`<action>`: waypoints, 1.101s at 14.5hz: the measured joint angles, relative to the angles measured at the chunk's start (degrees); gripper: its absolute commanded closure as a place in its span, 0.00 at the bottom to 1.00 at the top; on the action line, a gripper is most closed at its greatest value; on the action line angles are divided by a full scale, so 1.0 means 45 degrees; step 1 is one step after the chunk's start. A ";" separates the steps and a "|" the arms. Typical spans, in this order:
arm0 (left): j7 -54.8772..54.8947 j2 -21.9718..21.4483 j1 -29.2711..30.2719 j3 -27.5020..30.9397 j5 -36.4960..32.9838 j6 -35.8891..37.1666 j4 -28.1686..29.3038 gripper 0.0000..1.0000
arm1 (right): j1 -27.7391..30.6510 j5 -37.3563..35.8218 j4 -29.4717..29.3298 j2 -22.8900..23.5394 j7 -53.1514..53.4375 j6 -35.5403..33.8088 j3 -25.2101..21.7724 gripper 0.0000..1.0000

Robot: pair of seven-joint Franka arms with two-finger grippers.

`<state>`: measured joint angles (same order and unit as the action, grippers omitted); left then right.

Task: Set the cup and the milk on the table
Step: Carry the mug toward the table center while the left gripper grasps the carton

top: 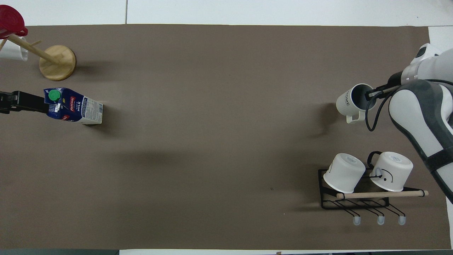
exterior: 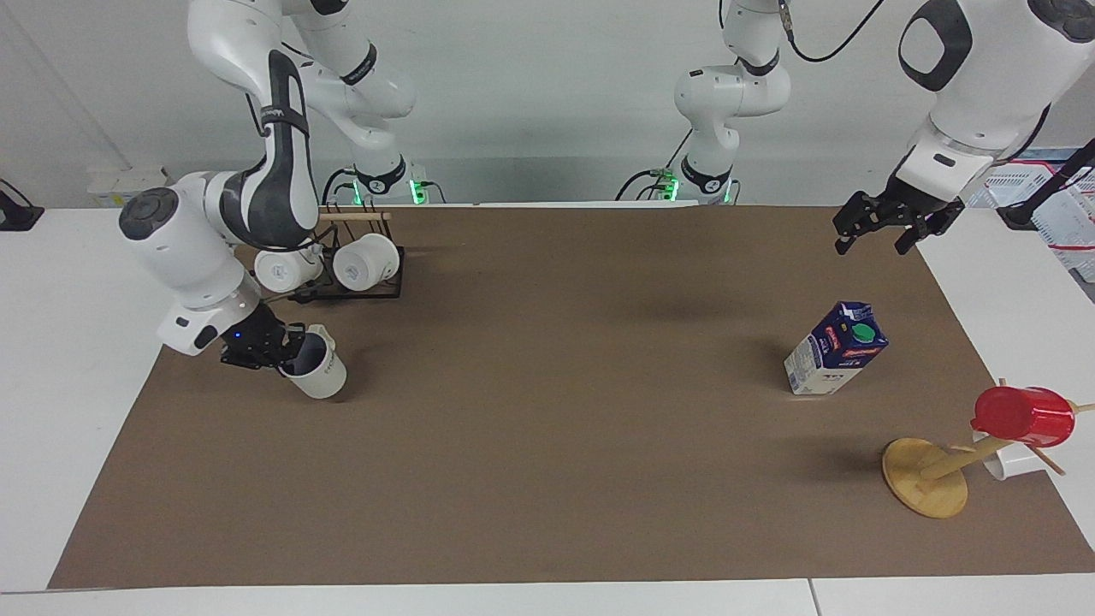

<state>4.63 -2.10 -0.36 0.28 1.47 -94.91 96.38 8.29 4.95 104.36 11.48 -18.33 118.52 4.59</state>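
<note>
Facing view: right gripper (exterior: 272, 351) tilting cup (exterior: 315, 375).

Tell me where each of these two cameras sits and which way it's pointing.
Facing view: high across the table, looking at the robots; both arms show in part, right gripper at the cup, left gripper raised.
Overhead view: above the robots' end, looking down; only the right forearm and both grippers show.
Shared: cup, milk, mat.

The broad white table (exterior: 77, 359) carries a large brown mat (exterior: 547, 445) filling mid-frame; the blue-and-white milk carton (exterior: 834, 359), round wooden stand (exterior: 924, 476) and black wire mug rack (exterior: 359, 287) rest on it.
</note>
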 measured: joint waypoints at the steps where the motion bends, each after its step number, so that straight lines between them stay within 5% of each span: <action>1: 0.0000 0.0000 -0.0005 -0.0003 0.0000 0.0000 0.0000 0.00 | -0.0478 -0.0033 -0.0581 -0.0077 0.0780 -0.0499 0.0006 1.00; 8: 0.0004 0.0147 -0.0006 -0.0004 -0.0015 -0.0193 -0.0106 0.00 | -0.4394 -0.0933 -0.1082 0.0337 0.5830 0.0448 0.0070 1.00; 16: 0.0004 0.1840 0.0044 0.0032 -0.0016 -0.2488 0.0024 0.00 | -0.7243 -0.2566 -0.1184 0.1863 0.9048 0.1533 0.0072 1.00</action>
<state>4.65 6.18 -0.16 0.43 1.40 -106.11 96.49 -24.30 -6.59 99.03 19.87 22.39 125.42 4.91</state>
